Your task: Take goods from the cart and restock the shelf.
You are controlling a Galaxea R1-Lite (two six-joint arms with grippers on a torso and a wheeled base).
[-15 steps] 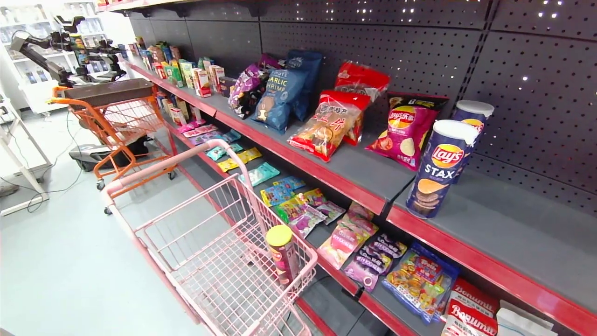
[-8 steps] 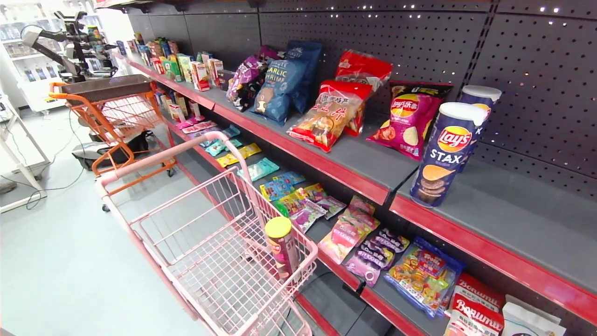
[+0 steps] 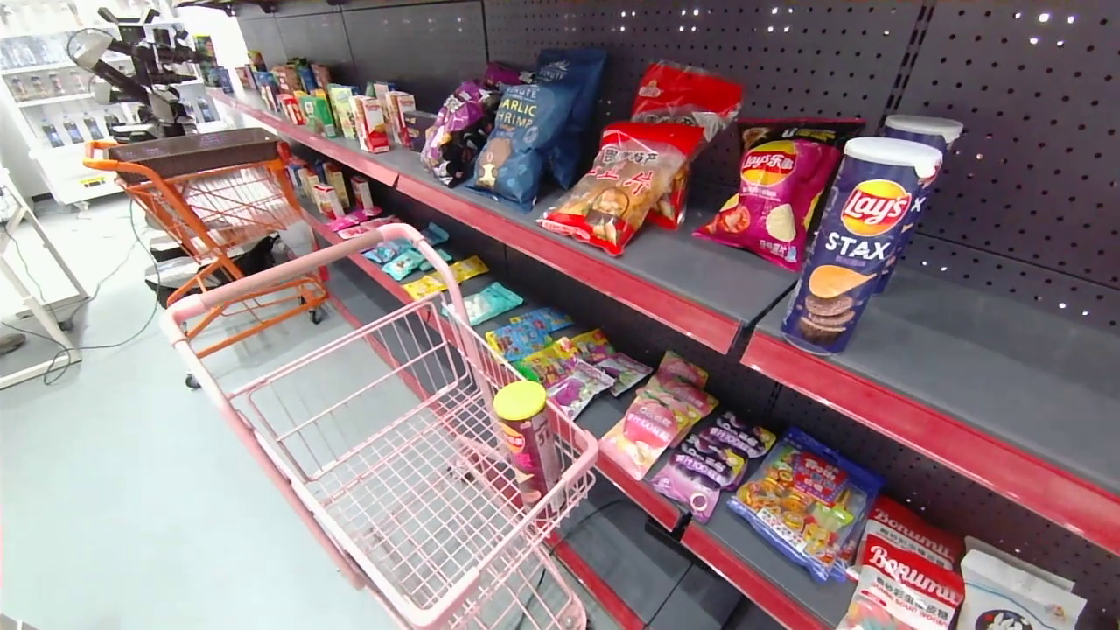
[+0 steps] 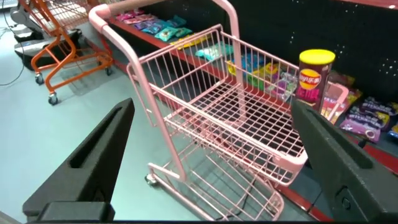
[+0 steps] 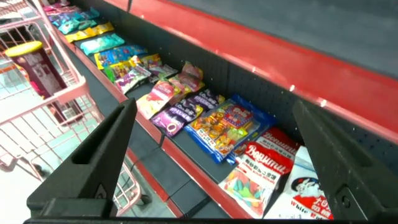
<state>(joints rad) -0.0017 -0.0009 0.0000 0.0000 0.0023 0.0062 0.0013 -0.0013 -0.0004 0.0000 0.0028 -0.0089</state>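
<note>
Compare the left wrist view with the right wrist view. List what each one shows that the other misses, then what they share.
Left wrist view: the handle and a wheel of the pink cart, the orange cart behind it, and the floor.
Right wrist view: the blue candy bag, the red bags and the white bag beside them.
Both: the yellow-lidded can standing in the pink cart, and the purple bags next to the cart.

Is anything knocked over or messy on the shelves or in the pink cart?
Nothing is spilled or broken. The can in the pink cart stands upright in its corner, and the two blue cans stand straight on the upper shelf. Only the snack bags beside them slump and lean on each other, a little untidily.
</note>
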